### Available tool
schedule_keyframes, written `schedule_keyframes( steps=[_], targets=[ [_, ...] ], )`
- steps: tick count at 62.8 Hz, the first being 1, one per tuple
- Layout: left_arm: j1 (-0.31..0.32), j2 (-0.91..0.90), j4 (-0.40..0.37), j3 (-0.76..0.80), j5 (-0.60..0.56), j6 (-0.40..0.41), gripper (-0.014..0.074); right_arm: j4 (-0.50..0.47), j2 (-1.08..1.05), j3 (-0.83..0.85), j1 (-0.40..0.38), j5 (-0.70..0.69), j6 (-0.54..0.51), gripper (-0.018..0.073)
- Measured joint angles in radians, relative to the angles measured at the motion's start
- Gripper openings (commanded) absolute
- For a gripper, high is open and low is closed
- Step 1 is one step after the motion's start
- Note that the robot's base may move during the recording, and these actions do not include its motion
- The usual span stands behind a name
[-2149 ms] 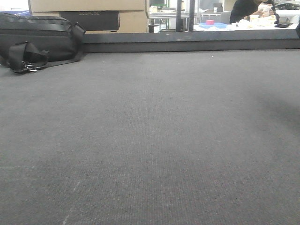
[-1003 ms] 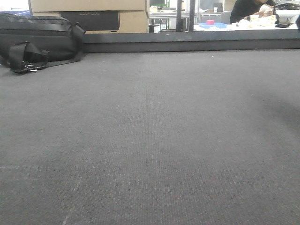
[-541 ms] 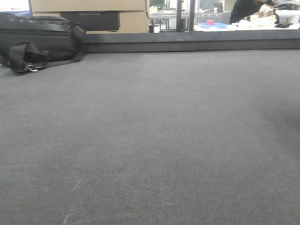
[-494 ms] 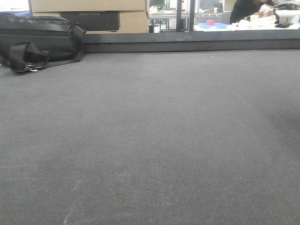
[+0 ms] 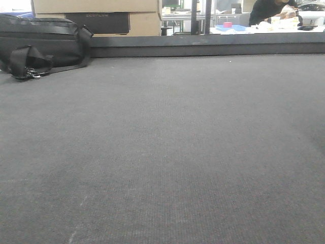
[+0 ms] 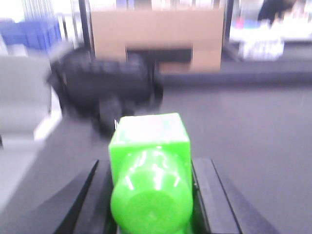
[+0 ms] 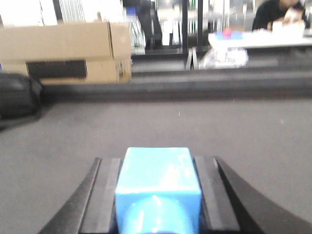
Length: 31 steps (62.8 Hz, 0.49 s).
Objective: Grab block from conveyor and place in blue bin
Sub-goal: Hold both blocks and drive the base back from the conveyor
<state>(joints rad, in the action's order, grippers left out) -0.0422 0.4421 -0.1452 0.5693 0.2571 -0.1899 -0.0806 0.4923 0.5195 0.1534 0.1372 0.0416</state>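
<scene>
The conveyor (image 5: 162,152) is a broad dark grey woven surface with a dark raised rim (image 5: 203,47) at the far side. No block lies on it in the front view, and neither gripper shows there. In the left wrist view my left gripper (image 6: 152,168) is shut on a bright green block (image 6: 148,141), above the belt (image 6: 253,126). In the right wrist view my right gripper (image 7: 157,163) is shut on a light blue block (image 7: 158,175), above the belt (image 7: 243,126). Blurred blue bins (image 6: 31,34) stand far left behind the left gripper.
A black bag (image 5: 40,43) lies at the belt's far left corner, also in the left wrist view (image 6: 102,85). Cardboard boxes (image 5: 96,12) stand behind the rim. A grey object (image 6: 22,97) is at the left. A person (image 5: 269,7) sits at a distant table.
The shadow on the right side of the belt is still there in the front view. The bag and boxes have not moved.
</scene>
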Motion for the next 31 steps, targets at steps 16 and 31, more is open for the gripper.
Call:
schedule_keyframes(
  steps=[16,31],
  targets=[
    [0.0,-0.13,0.0,0.0,0.0,0.0,-0.0111,0.0,-0.063,0.0,0.0,0.0,0.0,-0.0162],
    [0.0,-0.139,0.0,0.0,0.0,0.0,-0.0111,0.001,-0.063,0.0,0.0,0.0,0.0,-0.0162]
  ],
)
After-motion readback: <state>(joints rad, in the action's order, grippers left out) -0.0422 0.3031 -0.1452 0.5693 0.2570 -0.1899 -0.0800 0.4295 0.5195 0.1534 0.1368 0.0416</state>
